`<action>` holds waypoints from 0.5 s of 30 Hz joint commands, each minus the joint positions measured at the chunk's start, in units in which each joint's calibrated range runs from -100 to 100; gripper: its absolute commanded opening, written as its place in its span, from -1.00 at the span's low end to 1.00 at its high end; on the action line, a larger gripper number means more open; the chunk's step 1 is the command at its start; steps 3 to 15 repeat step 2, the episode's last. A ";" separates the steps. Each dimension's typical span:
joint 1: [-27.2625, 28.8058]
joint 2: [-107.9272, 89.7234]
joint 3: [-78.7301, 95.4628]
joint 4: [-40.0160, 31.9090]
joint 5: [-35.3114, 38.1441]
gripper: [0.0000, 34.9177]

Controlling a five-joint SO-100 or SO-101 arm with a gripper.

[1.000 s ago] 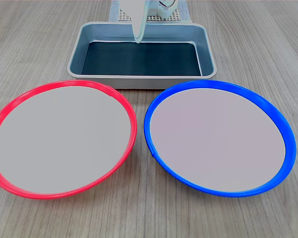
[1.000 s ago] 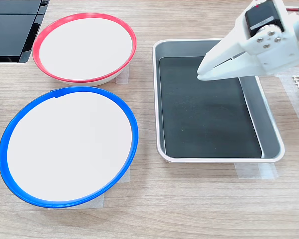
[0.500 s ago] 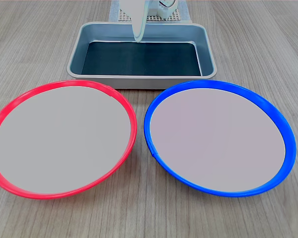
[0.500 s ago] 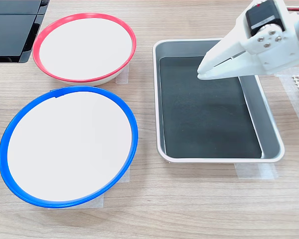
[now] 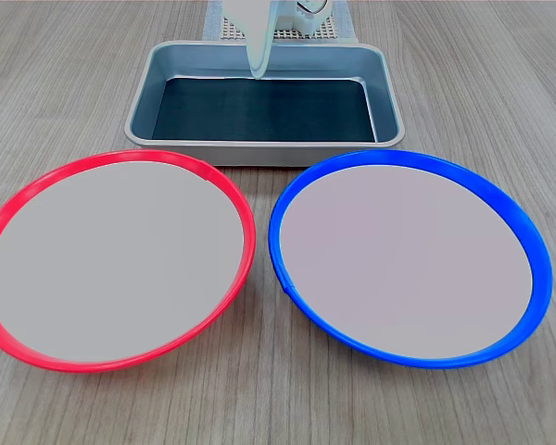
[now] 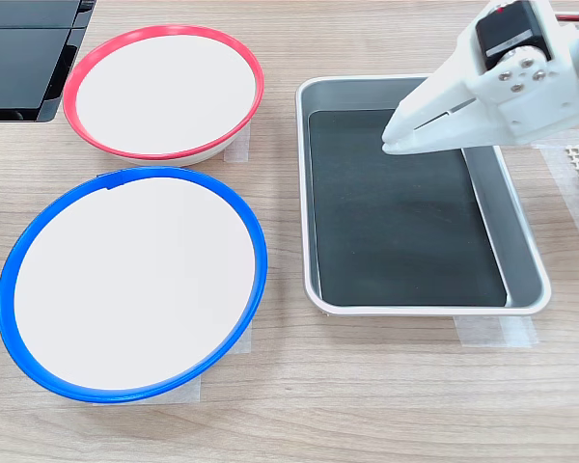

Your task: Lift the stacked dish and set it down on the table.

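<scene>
The red-rimmed dish (image 5: 116,260) lies flat on the wood-grain table (image 5: 500,102) at the first exterior view's left; in the second exterior view the red-rimmed dish (image 6: 164,92) is at the upper left, on the table (image 6: 367,386). Nothing is stacked on or under it that I can see. My white gripper (image 6: 388,143) hangs above the grey tray, well apart from the dish, its jaws together and holding nothing. In the first exterior view the gripper (image 5: 258,72) points down over the tray's far edge.
A blue-rimmed dish (image 5: 408,260) of the same size lies beside the red one, shown too as the blue-rimmed dish (image 6: 133,282). A grey tray (image 6: 526,253) with a dark bottom sits under the gripper. A black device (image 6: 24,58) occupies the second exterior view's top left corner.
</scene>
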 commanded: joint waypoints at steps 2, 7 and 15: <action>0.47 -0.26 0.00 0.19 -0.05 -0.98; 0.47 -0.26 0.00 0.19 -0.05 -0.98; 0.47 -0.26 0.00 0.19 -0.05 -0.98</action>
